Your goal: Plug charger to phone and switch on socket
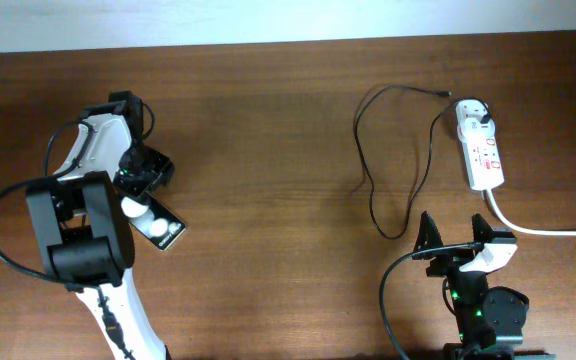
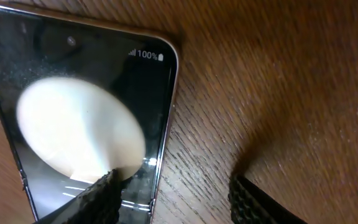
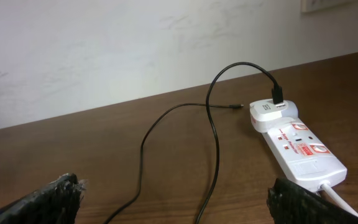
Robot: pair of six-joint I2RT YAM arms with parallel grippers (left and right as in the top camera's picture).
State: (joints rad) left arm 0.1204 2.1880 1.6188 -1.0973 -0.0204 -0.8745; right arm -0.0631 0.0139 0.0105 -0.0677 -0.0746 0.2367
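Note:
The phone [image 1: 164, 233] lies flat at the left of the table, black and glossy with a round white reflection. In the left wrist view the phone [image 2: 73, 81] fills the left half. My left gripper [image 2: 173, 190] is open just above it, one finger over the screen and the other over bare wood past its right edge; it also shows in the overhead view [image 1: 138, 192]. The charger's black cable [image 1: 368, 170] loops across the table to a white adapter [image 3: 267, 112] plugged into the socket [image 1: 485, 152]. Its connector tip [image 3: 235, 107] lies free. My right gripper [image 3: 179, 199] is open and empty, short of the cable.
The socket's thick white cord [image 1: 543, 230] runs off to the right edge. The socket's red switches [image 3: 306, 144] face up. A pale wall stands behind the table's far edge. The left arm's black cable [image 1: 3, 240] arcs at the left.

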